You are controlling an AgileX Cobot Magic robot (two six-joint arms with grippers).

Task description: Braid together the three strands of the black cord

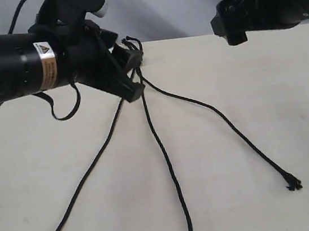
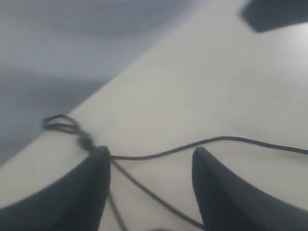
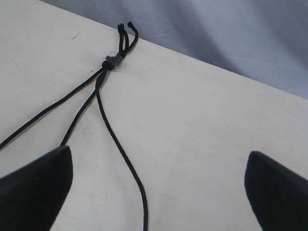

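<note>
Exterior view, black cord (image 1: 161, 143), knot end beyond left gripper (image 1: 133, 75)

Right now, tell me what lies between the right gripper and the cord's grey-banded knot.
Only bare table and the strands running from the knot toward the right gripper, as the right wrist view shows.

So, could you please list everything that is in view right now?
cord strands: three, black, fanned out unbraided over the table from the knot
knot: one, black with a grey band, by the table's edge next to the cloth
table: one, cream, under everything
cloth: one, grey, behind the table
left gripper: one, black, open, high above the table, nothing between its fingers
right gripper: one, black, open, above the table, holding nothing
</note>
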